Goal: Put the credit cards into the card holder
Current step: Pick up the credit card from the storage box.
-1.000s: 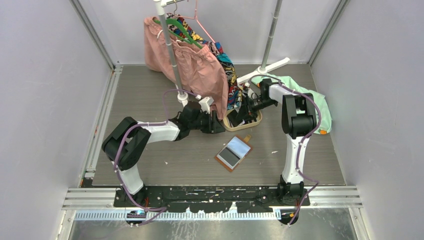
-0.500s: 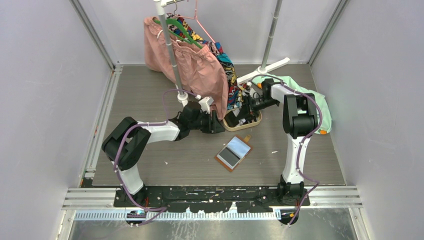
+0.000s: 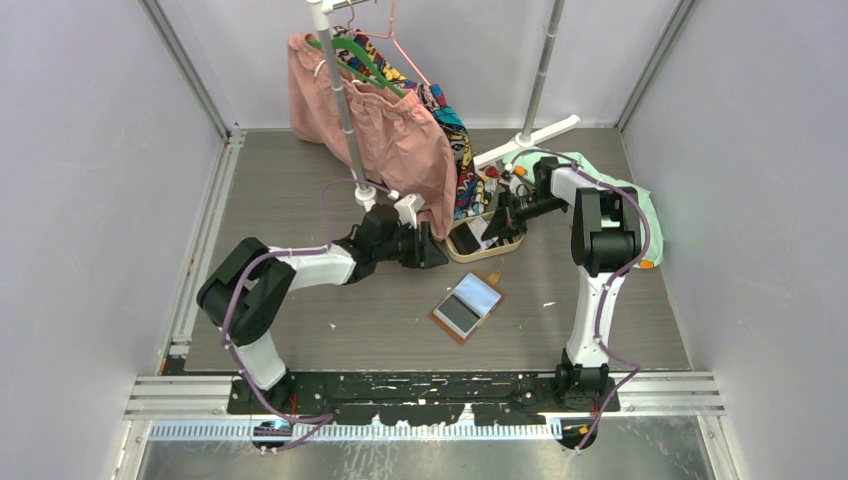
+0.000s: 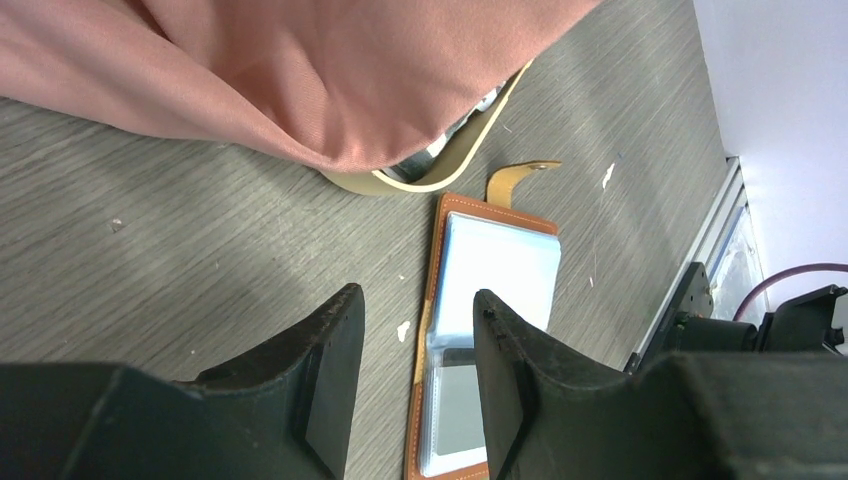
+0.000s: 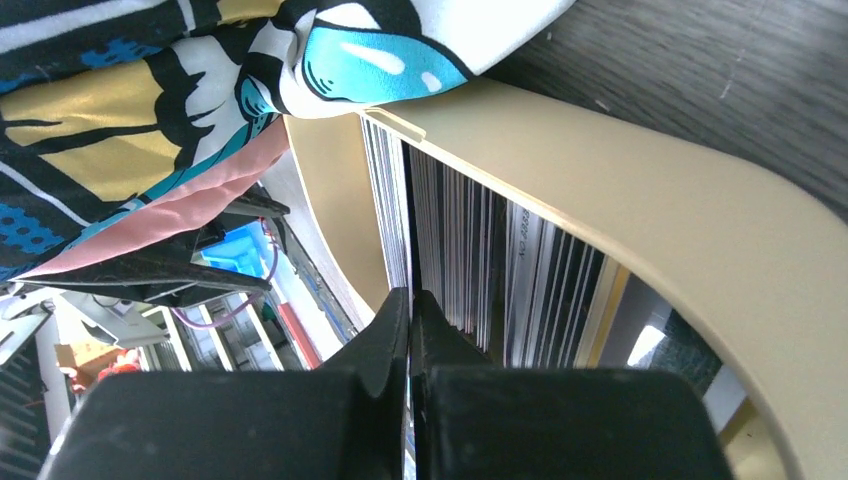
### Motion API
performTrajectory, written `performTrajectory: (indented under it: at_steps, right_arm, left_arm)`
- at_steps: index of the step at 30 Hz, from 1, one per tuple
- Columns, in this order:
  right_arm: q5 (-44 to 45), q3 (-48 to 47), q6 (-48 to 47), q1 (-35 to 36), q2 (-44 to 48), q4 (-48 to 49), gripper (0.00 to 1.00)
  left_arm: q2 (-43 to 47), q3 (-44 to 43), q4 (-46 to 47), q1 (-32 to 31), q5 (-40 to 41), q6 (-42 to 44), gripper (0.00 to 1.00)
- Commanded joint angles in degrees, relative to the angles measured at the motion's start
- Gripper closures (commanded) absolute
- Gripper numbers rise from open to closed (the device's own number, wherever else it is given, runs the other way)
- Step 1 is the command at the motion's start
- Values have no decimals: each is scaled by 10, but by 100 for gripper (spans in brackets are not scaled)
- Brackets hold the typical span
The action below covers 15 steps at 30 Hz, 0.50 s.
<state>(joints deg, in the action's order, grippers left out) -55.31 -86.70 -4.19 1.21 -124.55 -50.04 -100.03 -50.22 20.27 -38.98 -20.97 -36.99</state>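
The tan card holder (image 3: 467,306) lies open on the table, its greyish and bluish pockets up; it also shows in the left wrist view (image 4: 490,330). My right gripper (image 3: 497,222) is over the oval beige tray (image 3: 492,246) and is shut on a thin credit card, seen edge-on in the right wrist view (image 5: 398,200). In the top view the card (image 3: 478,229) looks whitish and tilted. More cards (image 5: 560,290) lie in the tray (image 5: 640,200). My left gripper (image 3: 437,256) is open and empty (image 4: 415,300), just left of the tray and above the table.
A pink skirt (image 3: 400,140) and a colourful garment (image 3: 462,150) hang from a rack pole (image 3: 345,110) over the tray's far side. A mint green cloth (image 3: 640,215) lies at the right. White enclosure walls stand on three sides.
My right wrist has drawn back to the right and the whitish card is still in the tray. The left arm has barely shifted.
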Motion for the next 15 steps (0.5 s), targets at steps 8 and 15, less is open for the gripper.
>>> performTrajectory:
  at_steps: [8, 15]
  right_arm:
    - [39, -10, -45, -37, 73, -35, 99]
    - [29, 27, -114, -47, 140, -70, 99]
  left_arm:
    - [104, 64, 88, 12, -8, -46, 53]
    - [169, 150, 225, 13, -11, -132, 46]
